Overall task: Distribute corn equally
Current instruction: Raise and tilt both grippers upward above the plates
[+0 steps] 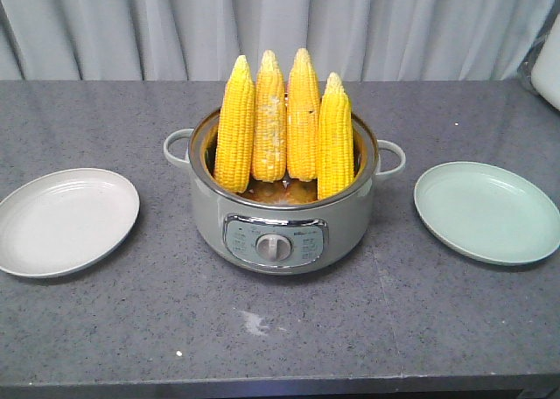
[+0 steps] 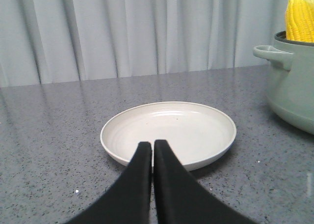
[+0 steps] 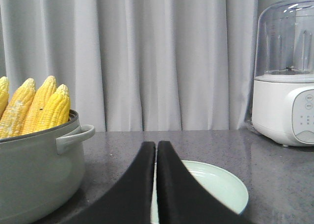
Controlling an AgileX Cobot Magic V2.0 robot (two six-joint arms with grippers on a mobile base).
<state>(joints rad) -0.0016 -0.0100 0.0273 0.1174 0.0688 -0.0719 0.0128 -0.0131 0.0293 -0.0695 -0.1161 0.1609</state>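
Note:
Several yellow corn cobs point(image 1: 284, 123) stand upright, tips up, in a grey-green electric pot point(image 1: 276, 228) at the table's middle; one cob point(image 1: 269, 119) has whitish patches. The corn point(image 3: 34, 111) also shows in the right wrist view, and a corn tip point(image 2: 300, 15) in the left wrist view. My left gripper point(image 2: 151, 146) is shut and empty, low over the near rim of a white plate point(image 2: 169, 130). My right gripper point(image 3: 156, 146) is shut and empty, in front of a pale green plate point(image 3: 216, 187). Neither gripper appears in the front view.
The white plate point(image 1: 66, 220) lies left of the pot and the green plate point(image 1: 486, 211) lies right of it. The pot has side handles point(image 1: 175, 145). A white blender-like appliance point(image 3: 284, 71) stands at the far right. A grey curtain hangs behind the table.

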